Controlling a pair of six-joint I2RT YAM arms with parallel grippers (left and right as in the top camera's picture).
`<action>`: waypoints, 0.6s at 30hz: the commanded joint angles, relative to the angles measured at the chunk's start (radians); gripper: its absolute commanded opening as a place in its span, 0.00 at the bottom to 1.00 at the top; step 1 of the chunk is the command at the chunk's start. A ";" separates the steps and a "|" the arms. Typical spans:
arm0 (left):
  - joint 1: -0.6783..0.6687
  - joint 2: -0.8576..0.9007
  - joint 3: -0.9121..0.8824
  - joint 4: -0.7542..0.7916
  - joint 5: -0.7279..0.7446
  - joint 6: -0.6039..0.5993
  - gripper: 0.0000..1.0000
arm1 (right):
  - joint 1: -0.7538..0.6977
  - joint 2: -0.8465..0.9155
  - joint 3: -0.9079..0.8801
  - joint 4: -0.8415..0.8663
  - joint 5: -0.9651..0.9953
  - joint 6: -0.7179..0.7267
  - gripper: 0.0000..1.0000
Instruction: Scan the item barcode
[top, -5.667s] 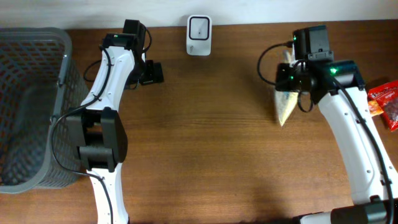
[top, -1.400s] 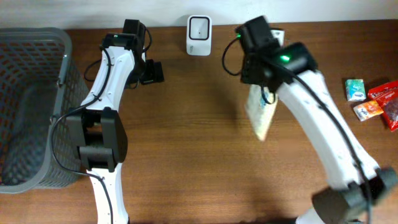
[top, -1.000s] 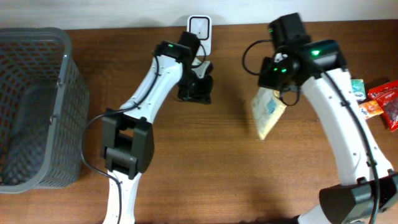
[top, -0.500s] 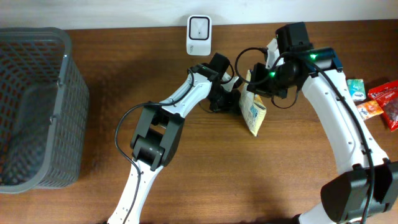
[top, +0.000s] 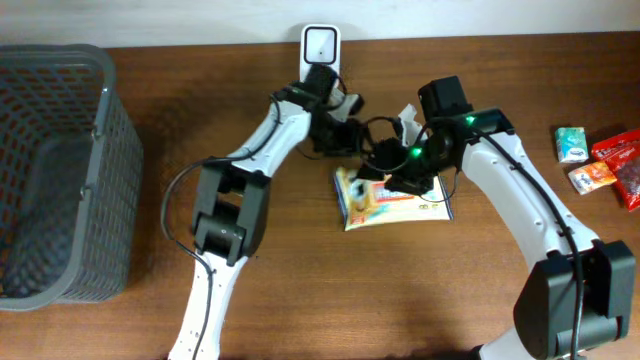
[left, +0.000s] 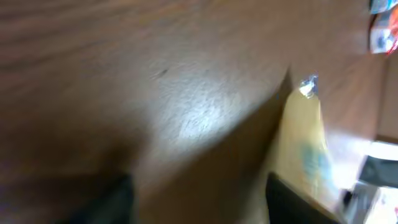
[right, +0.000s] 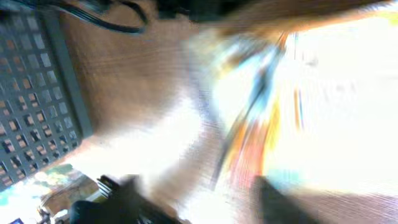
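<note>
Wooden bench (top: 300, 290) carries the snack packet (top: 400, 205) lying flat, centre; left fingers (left: 106, 199) and right fingers (right: 280, 199) look spread, empty. Probably light, crinkly, slippery: pinch an edge seam

Wooden table (top: 300, 290) with grey basket (top: 50, 110), white scanner (top: 320, 45), flat packet (top: 398, 202), perhaps snack packs (top: 622, 160).

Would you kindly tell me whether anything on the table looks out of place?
Yes: the yellow snack packet lies flat and askew on the table, in front of the white scanner, rather than raised toward it. Both wrist views are also badly blurred.
</note>
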 joint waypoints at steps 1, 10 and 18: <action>0.097 -0.028 0.145 -0.165 -0.241 0.071 0.76 | 0.013 -0.005 0.009 0.001 0.013 -0.036 0.95; 0.175 -0.028 0.273 -0.421 -0.783 -0.142 0.99 | -0.118 -0.004 0.089 -0.066 0.360 0.073 0.87; 0.207 -0.028 0.267 -0.494 -0.780 -0.141 0.99 | -0.037 0.087 -0.074 0.023 0.361 0.679 0.94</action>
